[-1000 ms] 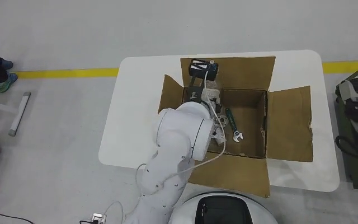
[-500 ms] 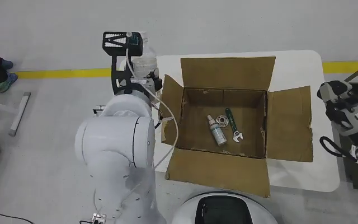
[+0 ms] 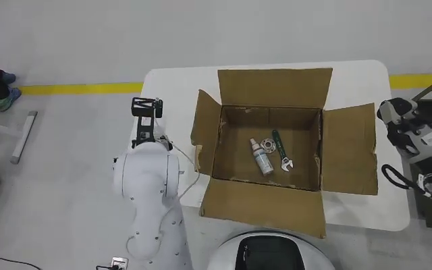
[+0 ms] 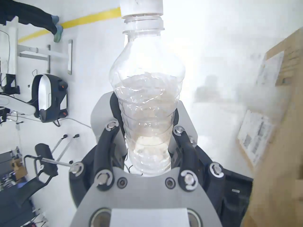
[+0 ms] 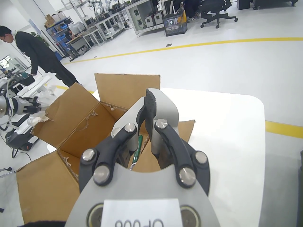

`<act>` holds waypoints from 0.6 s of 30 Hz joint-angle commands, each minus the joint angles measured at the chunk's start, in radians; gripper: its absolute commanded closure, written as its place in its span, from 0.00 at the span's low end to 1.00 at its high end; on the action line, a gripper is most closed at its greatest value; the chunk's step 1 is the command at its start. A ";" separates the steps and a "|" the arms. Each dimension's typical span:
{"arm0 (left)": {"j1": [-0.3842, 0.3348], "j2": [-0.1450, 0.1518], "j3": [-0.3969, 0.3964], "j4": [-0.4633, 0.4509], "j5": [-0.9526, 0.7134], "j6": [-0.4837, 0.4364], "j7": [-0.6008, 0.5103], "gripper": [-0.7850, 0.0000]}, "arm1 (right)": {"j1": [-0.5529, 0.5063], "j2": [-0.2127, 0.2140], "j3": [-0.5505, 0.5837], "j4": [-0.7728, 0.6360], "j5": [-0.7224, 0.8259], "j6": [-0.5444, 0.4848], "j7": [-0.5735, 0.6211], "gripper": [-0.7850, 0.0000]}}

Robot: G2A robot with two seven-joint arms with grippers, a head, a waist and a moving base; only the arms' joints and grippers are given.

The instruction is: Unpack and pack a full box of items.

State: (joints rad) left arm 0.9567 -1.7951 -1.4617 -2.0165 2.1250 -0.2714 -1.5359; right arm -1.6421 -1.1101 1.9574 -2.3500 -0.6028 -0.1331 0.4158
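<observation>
A clear plastic bottle (image 4: 146,72) with a white screw cap, a rounded shoulder and a ribbed, slightly crinkled lower body is pinched around its lower half between the left fingers (image 4: 187,121), grey metal plates lined with black rubbery pads. It is held at the left edge of the white, round-cornered surface (image 3: 364,74), apart from the box (image 3: 273,88). The box is plain brown corrugated cardboard with ragged torn edges; its four flaps are folded outward and paper labels are stuck on its outer left side. On its floor lie a small spray bottle (image 3: 260,156) with a pale body, a little metal ring (image 3: 268,142) just beside its top, and a wrench (image 3: 281,150) with a green handle and a bare steel head, near each other in the middle. The right fingers (image 5: 165,109) are pressed together with nothing between them, out past the right side of the box. A second ago the left fingers were down inside the box. Half a second ago they held the bottle beyond the far left corner of the surface, and they have since drawn back toward the robot. The three things in the box have not moved.
</observation>
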 commanded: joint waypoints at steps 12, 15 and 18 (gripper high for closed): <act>0.098 -0.028 -0.029 0.183 0.077 -0.013 0.000 1.00 | 0.005 0.002 -0.007 0.000 -0.004 0.000 0.028 1.00; 0.094 -0.032 -0.038 0.228 0.066 -0.003 0.000 1.00 | 0.007 0.002 -0.007 0.000 -0.006 -0.001 0.031 1.00; 0.090 -0.034 -0.031 0.264 0.060 0.010 0.000 1.00 | 0.006 0.002 -0.006 0.000 -0.006 0.002 0.035 1.00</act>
State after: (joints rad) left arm 1.0485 -1.8290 -1.4962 -1.7643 2.1777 -0.2673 -1.5359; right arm -1.6356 -1.1078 1.9501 -2.3500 -0.6081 -0.1323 0.4497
